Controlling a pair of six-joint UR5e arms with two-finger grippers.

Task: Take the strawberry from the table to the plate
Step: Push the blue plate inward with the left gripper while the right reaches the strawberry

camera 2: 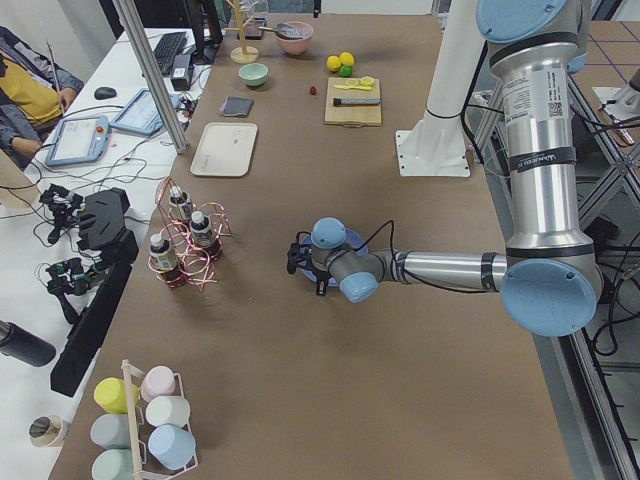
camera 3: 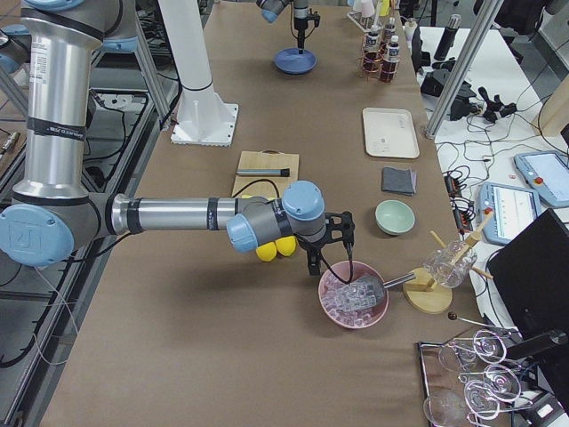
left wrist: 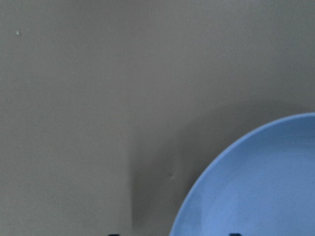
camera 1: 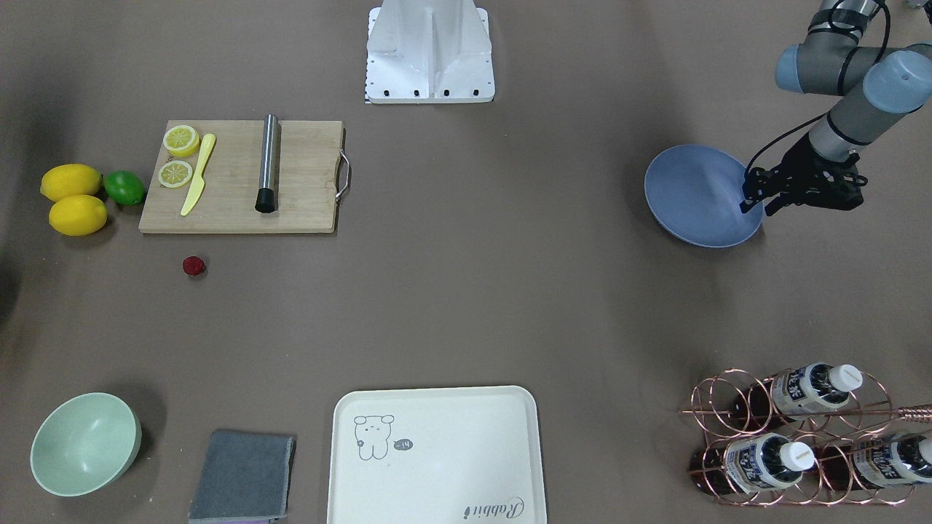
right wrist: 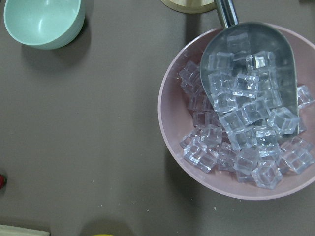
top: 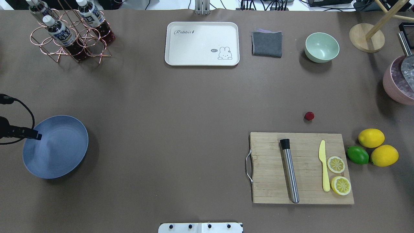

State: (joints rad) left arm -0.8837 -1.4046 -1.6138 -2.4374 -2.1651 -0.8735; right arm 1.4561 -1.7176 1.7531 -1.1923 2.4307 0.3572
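The strawberry (camera 1: 194,266) is a tiny dark-red fruit lying on the bare table (camera 1: 466,291), just off the far edge of the cutting board (top: 300,168). It also shows in the overhead view (top: 309,116) and at the left edge of the right wrist view (right wrist: 1,181). The blue-grey plate (camera 1: 692,196) (top: 58,149) sits far across the table with nothing in it. My left gripper (camera 1: 757,207) hovers over the plate's rim, open and holding nothing. My right gripper (camera 3: 331,262) hangs above a pink bowl of ice cubes (right wrist: 236,123); it is open.
The board holds a steel cylinder (top: 289,171), a yellow knife (top: 323,168) and lemon slices (top: 336,164). Two lemons (top: 371,138) and a lime (top: 357,155) lie beside it. A green bowl (top: 322,47), grey cloth (top: 266,43), cream tray (top: 202,43) and bottle rack (top: 71,35) line the far edge.
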